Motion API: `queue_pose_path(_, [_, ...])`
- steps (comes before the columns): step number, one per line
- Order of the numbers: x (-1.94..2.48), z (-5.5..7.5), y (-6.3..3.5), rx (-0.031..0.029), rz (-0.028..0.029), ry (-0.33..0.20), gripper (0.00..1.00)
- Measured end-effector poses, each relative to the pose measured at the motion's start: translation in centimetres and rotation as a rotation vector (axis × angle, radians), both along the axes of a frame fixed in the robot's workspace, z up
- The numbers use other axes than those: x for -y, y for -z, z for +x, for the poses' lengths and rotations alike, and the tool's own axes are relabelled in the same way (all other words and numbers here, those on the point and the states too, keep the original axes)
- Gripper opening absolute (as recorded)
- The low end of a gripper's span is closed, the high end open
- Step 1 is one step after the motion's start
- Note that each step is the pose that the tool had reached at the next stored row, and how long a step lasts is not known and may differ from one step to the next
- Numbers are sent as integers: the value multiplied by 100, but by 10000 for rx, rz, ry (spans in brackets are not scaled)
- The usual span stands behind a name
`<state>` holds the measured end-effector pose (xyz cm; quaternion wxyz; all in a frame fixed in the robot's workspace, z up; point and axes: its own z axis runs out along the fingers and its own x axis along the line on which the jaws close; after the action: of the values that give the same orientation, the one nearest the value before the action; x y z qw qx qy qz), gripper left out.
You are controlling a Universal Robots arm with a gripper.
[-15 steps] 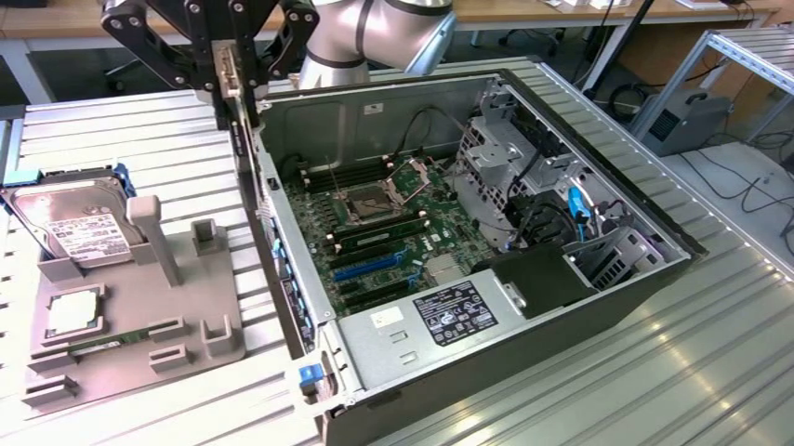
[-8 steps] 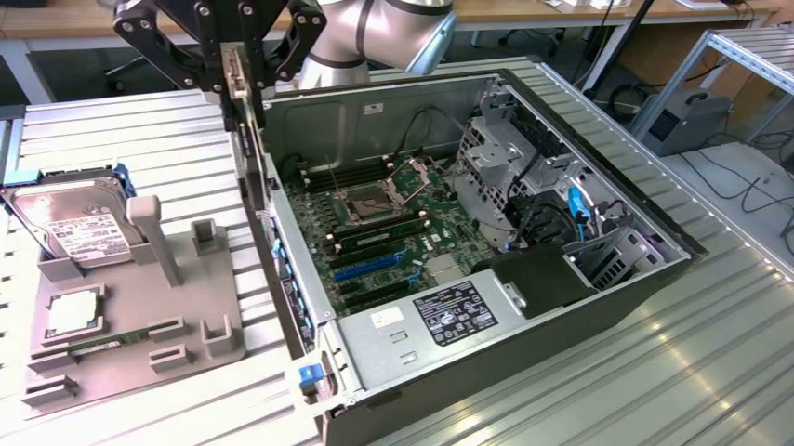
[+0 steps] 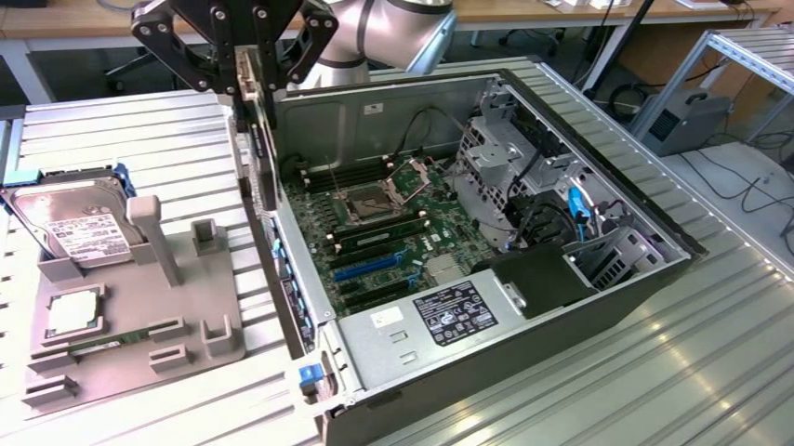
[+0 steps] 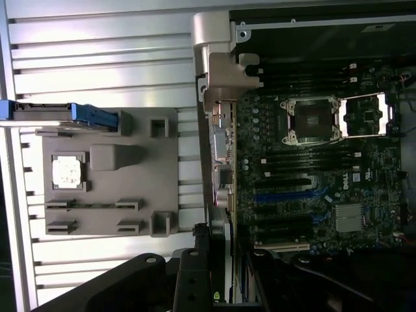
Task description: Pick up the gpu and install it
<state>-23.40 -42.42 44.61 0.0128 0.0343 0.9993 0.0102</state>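
While the gripper pinches the gpu over the case rim:
any tilt could snag it on that rim.

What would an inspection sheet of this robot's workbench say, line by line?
Surface: ribbed silvery metal table, carrying a grey moulded holder tray and an open black computer case with a green motherboard.
Job's things: thin flat dark gpu card with a silvery bracket, held upright above the case's wall on the exterior view's left, not yet seated.
Clutter: on the tray, a boxy silver hard drive with white label, a square silvery processor chip, a slim green memory stick.
Grippers: black two-finger gripper, shut on the gpu card.
Cables: black and blue cables inside the case; loose ones on the floor.
Surroundings: wooden desks, a grey box on the floor.
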Motion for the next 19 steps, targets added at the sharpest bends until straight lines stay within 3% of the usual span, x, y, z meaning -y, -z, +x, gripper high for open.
queue_pose_path(19, [0, 134, 48, 0, -60, 0, 27])
